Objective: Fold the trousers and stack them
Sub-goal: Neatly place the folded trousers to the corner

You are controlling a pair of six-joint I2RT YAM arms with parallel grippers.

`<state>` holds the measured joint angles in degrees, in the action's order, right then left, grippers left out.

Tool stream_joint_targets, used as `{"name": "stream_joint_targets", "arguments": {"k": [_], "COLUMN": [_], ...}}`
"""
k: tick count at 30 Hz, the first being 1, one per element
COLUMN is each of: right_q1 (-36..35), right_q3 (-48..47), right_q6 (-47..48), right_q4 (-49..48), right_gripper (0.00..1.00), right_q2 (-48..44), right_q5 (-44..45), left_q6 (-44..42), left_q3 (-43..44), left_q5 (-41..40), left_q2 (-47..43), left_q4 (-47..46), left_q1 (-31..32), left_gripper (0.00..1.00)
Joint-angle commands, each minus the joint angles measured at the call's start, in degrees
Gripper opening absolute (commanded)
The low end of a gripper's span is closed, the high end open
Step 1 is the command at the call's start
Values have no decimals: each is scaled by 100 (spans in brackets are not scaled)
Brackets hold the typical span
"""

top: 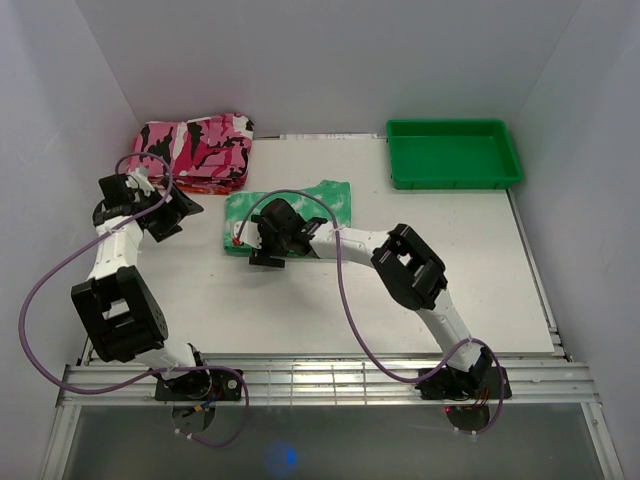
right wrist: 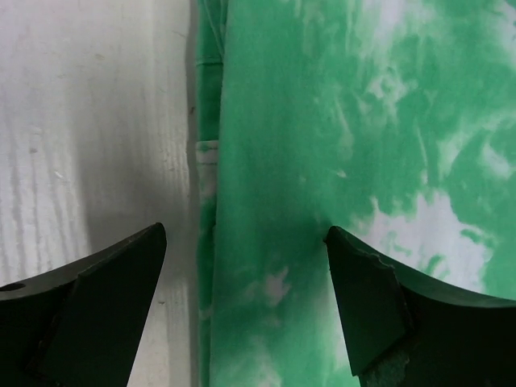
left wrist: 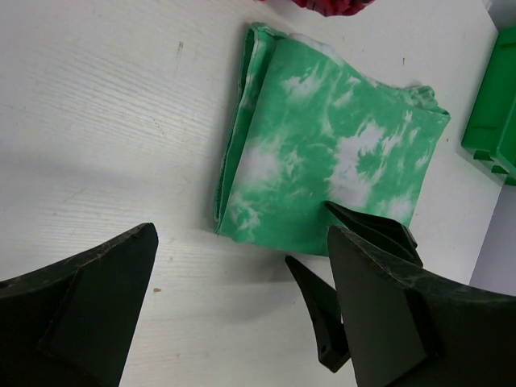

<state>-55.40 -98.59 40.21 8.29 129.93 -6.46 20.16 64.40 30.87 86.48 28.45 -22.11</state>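
The trousers [top: 322, 201] lie folded into a compact, roughly rectangular packet, flat on the white table [top: 300, 310]. The cloth is bright green with soft white blotches scattered over the top face. The left wrist view shows several layers stacked along one long side, with the corners slightly rounded and the far edge a little wavy. Close up, the right wrist view shows a thin strip of the lower layers peeking out beside the top fold, with a line of stitching on it. The packet sits in the far-middle part of the table. It lies near the pink, black and white camouflage cloth [top: 197, 150] at the far left and well apart from the green tray [top: 453, 180] at the far right.

The right arm reaches from its base at the near right diagonally across to the left, with its elbow raised over the middle of the table. The right gripper [right wrist: 244, 242] points down at the packet's near-left edge. Its fingers are spread apart and straddle that edge, one over bare table and the other over the green cloth. They hold nothing, and I cannot tell whether they touch the cloth.

The left arm is folded up along the left side, with its wrist near the camouflage cloth. The left gripper [left wrist: 242, 238] hangs over bare table just beside the trousers, its fingers wide apart and empty.
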Motion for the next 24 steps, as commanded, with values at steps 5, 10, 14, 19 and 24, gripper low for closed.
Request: {"name": "stream_joint_targets", "arguments": {"k": [5,10,14,19,24], "right_q1": [-15,11,38,82,152], "right_q3": [437,139,-90,-310,-293], "right_q6": [620,612,252,-109,-522], "right_q4": [-759,-496,-241,128,251], "right_gripper": [62,28,8,8,8], "right_q2": [322,455,148,-81,-178], "right_q5": [750,787,85,-320,-479], "left_q6": [-30,242,821,1499,1543], "left_q3": [-147,-559,-955,-965,-719], "left_q5": [-116,138,638,771,561], "left_q2": [-26,124,194,650,1108], "left_q4": [47,-285,-866,-1394,-1456], "left_q1": [-22,-22,-13,40,391], "left_gripper": [98,98,98,98,98]}}
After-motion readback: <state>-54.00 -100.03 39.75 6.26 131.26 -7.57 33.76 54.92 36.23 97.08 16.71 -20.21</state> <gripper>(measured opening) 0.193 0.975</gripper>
